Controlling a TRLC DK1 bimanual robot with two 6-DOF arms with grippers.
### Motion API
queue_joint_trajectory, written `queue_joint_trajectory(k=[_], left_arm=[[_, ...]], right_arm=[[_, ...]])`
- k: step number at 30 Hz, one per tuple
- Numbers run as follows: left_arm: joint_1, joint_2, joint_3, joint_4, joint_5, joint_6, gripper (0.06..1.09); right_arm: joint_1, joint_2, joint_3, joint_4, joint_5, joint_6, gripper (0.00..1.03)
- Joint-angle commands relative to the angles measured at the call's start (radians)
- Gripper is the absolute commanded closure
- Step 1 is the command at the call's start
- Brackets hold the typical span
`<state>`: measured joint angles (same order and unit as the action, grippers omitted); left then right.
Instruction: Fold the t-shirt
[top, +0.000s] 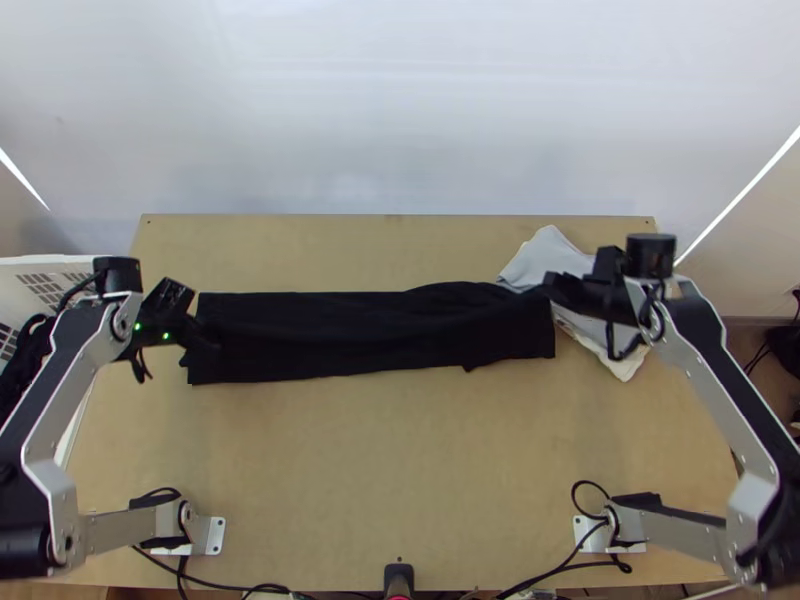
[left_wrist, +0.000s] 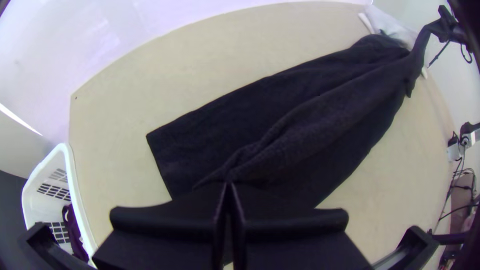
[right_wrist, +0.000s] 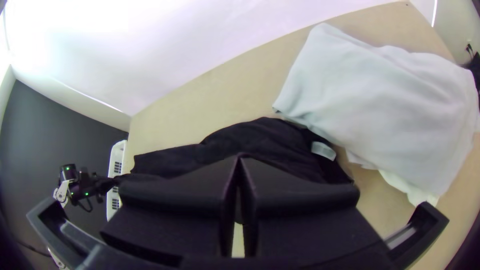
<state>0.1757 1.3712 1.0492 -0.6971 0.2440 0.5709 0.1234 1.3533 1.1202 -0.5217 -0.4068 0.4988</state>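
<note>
The black t-shirt (top: 350, 335) lies as a long folded strip across the table. At its left end my left gripper (top: 197, 337) is shut on the cloth. My right gripper (top: 547, 290) is shut on its right end. In the left wrist view a raised ridge of the t-shirt (left_wrist: 320, 112) runs from my left gripper (left_wrist: 229, 185) up to the right arm's fingers. The right wrist view has the t-shirt (right_wrist: 260, 137) with a pale label beyond my right gripper (right_wrist: 240, 158). The cloth between each gripper's fingers is hidden.
A light grey-white cloth (top: 548, 258) lies bunched at the right, partly under the right gripper and touching the t-shirt's end. At the left table edge stands a white basket (left_wrist: 73, 185) with dark cloth in it. Bare table (top: 380, 450) stretches along the near side; cables run at the front edge.
</note>
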Motion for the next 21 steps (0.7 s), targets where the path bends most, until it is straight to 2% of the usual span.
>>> queue_joint_trajectory(k=[1, 8, 12, 13, 14, 15, 16, 18, 20, 21], left_arm=[[-0.005, 0.152, 0.104, 0.061, 0.0, -0.022, 1.05], [-0.005, 0.287, 0.189, 0.087, 0.0, -0.057, 1.05], [-0.004, 0.335, 0.196, 0.11, 0.0, -0.071, 1.05], [-0.002, 0.345, 0.196, 0.128, 0.0, -0.078, 1.05], [-0.002, 0.355, 0.201, 0.153, -0.002, -0.105, 1.02], [0.002, 0.365, 0.216, 0.148, -0.002, -0.131, 0.9], [0.005, 0.37, 0.232, 0.139, -0.002, -0.143, 0.71], [0.019, 0.353, 0.236, 0.202, 0.001, -0.221, 0.48], [0.042, 0.351, 0.244, 0.281, 0.006, -0.315, 0.18], [0.057, 0.356, 0.256, 0.304, 0.006, -0.373, 0.09]], right_arm=[[0.03, 0.175, 0.124, 0.048, 0.025, 0.007, 1.0], [0.064, 0.274, 0.227, 0.051, 0.042, 0.006, 1.0], [0.085, 0.294, 0.239, 0.061, 0.083, 0.004, 0.98], [0.091, 0.294, 0.237, 0.061, 0.097, 0.003, 0.83], [0.097, 0.294, 0.237, 0.061, 0.115, -0.002, 0.56], [0.108, 0.303, 0.247, 0.061, 0.129, -0.011, 0.26], [0.113, 0.316, 0.263, 0.043, 0.129, -0.023, 0.05], [0.119, 0.313, 0.291, 0.017, 0.143, -0.025, 0.03], [0.136, 0.279, 0.302, 0.023, 0.157, -0.019, 0.03], [0.145, 0.259, 0.303, 0.035, 0.181, -0.02, 0.03]])
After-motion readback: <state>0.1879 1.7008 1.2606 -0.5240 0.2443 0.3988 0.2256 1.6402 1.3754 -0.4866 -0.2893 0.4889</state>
